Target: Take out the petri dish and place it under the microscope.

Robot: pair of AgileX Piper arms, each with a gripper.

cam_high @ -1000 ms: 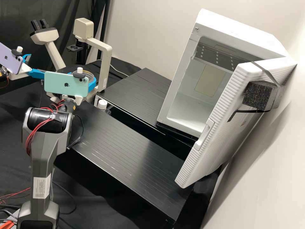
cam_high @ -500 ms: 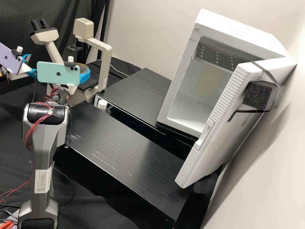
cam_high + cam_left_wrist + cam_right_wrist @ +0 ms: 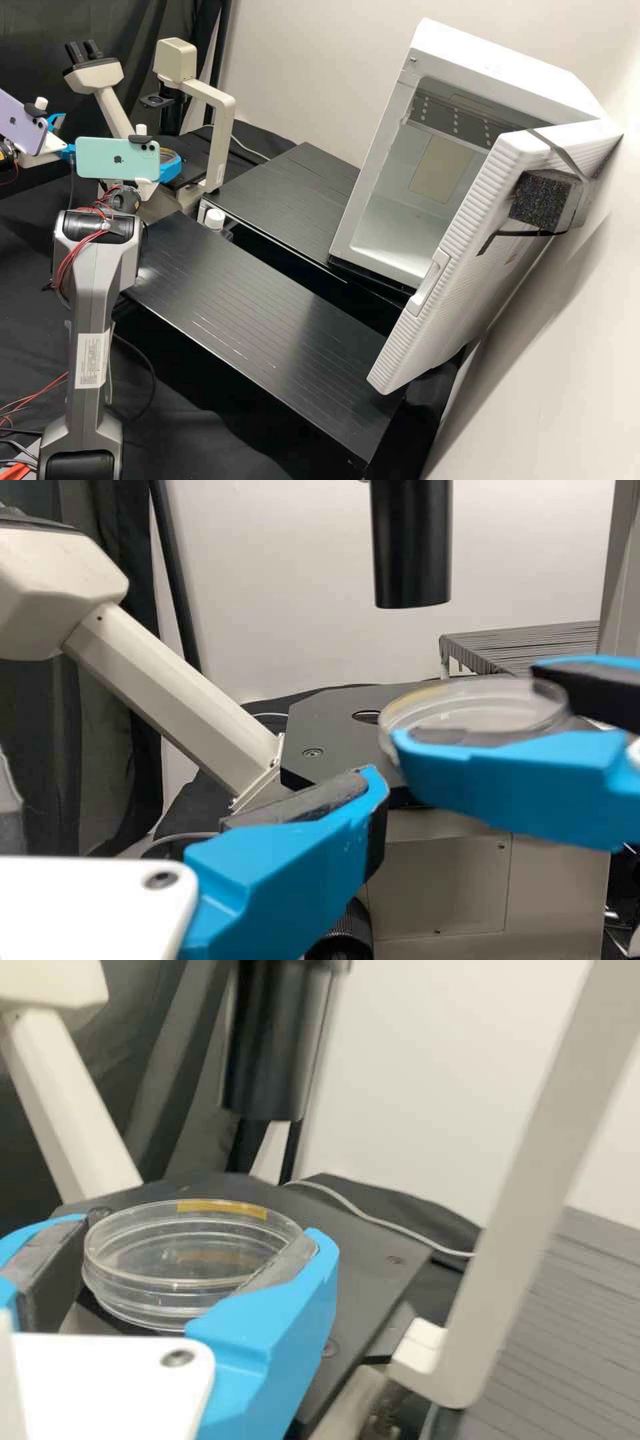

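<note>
The right hand is closed partway, gripping the petri dish by its sides at the stage of the microscope. The left hand, near them, is spread open and empty. A white cabinet stands with its door open.
</note>
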